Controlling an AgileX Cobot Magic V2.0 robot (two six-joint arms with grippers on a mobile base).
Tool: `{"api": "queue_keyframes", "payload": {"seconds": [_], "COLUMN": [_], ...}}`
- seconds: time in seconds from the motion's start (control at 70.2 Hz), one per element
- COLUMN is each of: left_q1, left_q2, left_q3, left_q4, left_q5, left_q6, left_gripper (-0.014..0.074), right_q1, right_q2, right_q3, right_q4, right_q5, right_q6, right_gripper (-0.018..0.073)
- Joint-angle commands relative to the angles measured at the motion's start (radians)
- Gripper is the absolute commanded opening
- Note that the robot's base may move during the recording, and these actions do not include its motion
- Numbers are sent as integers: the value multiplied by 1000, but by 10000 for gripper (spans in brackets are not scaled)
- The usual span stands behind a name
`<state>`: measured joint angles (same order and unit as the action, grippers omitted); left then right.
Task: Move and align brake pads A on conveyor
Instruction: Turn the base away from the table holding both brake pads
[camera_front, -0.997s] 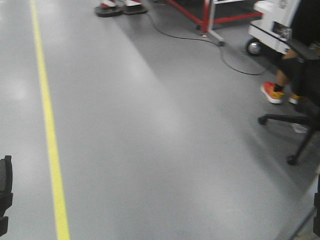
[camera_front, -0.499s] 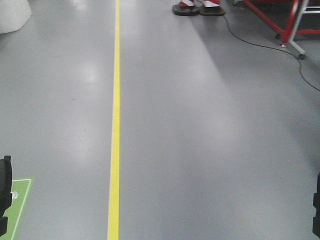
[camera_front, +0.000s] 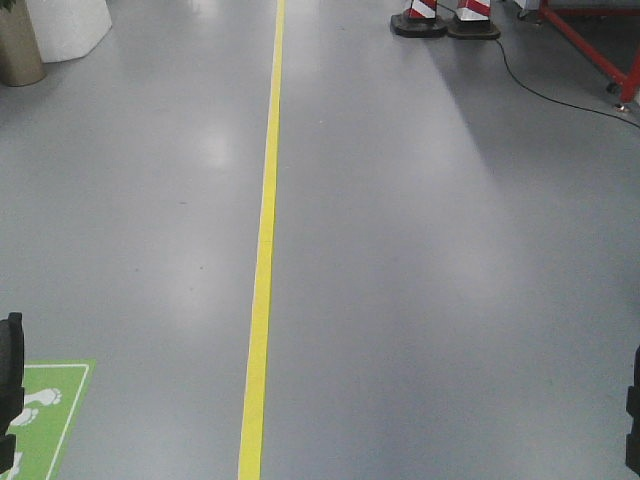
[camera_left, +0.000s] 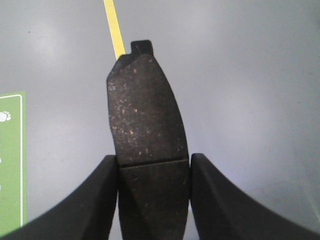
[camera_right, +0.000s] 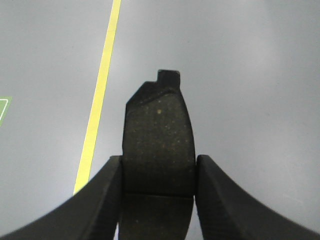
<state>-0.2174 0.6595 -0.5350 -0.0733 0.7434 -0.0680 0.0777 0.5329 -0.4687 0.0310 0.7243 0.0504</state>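
Above grey floor, both jaws clamp brake pads.

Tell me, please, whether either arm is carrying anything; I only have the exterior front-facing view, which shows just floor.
Observer: Yes, the left end effector is shut on a brake pad.
Operator: Thank you. And the right arm?
Observer: The right end effector is shut on a second brake pad.
Operator: How are they gripped?
Observer: Each by its side edges, with the tabbed end sticking out beyond the grip.
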Motion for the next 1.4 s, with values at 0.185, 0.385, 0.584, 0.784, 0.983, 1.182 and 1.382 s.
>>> {"api": "queue_keyframes", "payload": {"seconds": [0.185, 0.385, 0.584, 0.784, 0.983, 1.182, 1.382], "left_q1": [-3, -3, -3, -3, -3, -3, -3], "left_q2": [-1, -1, -1, -1, -1, -1, -1], "left_q3": [-25, -25, -25, -25, -25, -25, -25], "left_q4": [-8, -8, -8, -8, -8, -8, -8], "left_q5": [-79, -79, -79, -79, -79, -79, -79], "left_q6": [-6, -6, -6, -6, -6, -6, -6], "left_gripper": [-8, -8, -8, -8, -8, -8, -8], "right_q1": [-4, -4, -4, -4, -4, -4, -4], "right_q2": [4, 4, 4, 4, 4, 4, 4], "right_q3": [-29, -29, -29, -29, -29, -29, -29], "right_q4": [-3, -3, -3, -3, -3, -3, -3], "right_q5": [-77, -77, -77, -77, -77, -77, -77], "right_q6": [-4, -4, -4, -4, -4, -4, -4], "right_gripper": [-2, -2, -2, -2, -2, -2, -2]}}
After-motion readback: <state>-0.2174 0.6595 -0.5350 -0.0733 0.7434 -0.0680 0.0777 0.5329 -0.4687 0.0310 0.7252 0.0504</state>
